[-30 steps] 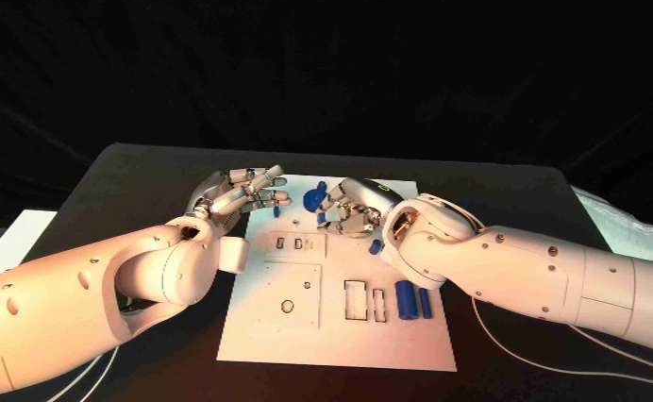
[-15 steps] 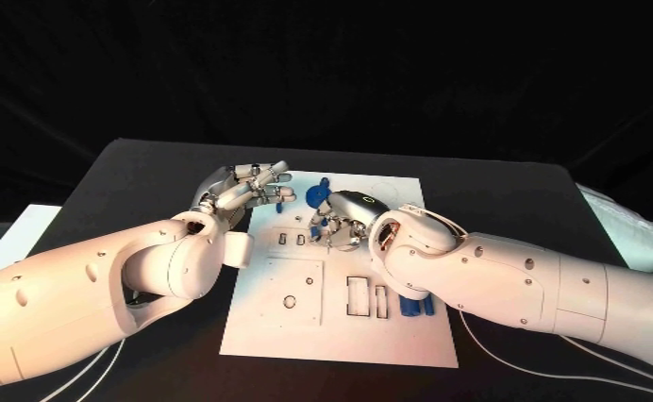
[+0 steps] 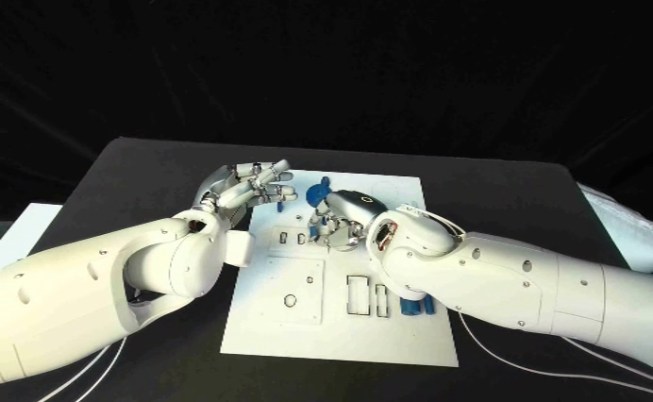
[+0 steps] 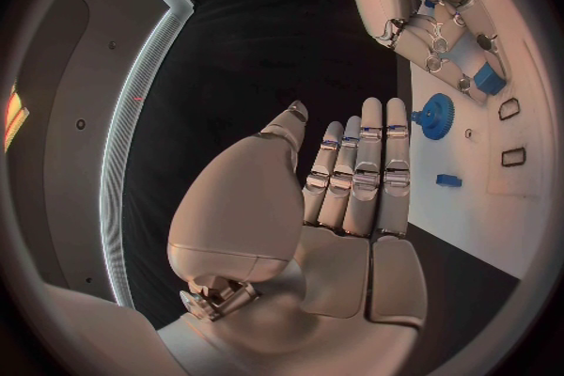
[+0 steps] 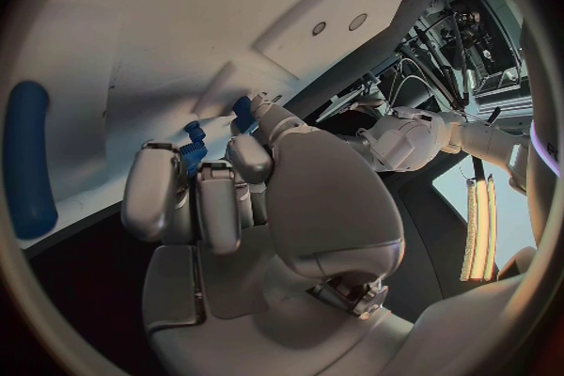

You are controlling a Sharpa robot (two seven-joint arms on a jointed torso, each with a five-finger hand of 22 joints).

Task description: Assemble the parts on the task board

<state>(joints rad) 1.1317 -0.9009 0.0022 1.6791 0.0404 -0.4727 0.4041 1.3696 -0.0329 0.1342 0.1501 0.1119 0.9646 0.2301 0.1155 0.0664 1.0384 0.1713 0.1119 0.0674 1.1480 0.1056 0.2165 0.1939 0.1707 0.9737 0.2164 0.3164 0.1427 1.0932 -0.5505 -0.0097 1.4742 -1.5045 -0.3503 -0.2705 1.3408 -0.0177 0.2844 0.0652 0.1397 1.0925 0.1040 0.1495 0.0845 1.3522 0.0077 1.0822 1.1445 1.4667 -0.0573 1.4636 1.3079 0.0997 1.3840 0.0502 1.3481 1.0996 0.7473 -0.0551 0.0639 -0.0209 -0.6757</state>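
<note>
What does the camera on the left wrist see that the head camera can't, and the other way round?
Left wrist view alone: the left robot hand's flat open palm. Head view alone: the whole task board with its slots, and blue parts by the right arm. Both: the blue gear and the right robot hand pinching a small blue part.

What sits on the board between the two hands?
In the left wrist view, a blue gear lies on the board between the left hand and right hand.
</note>
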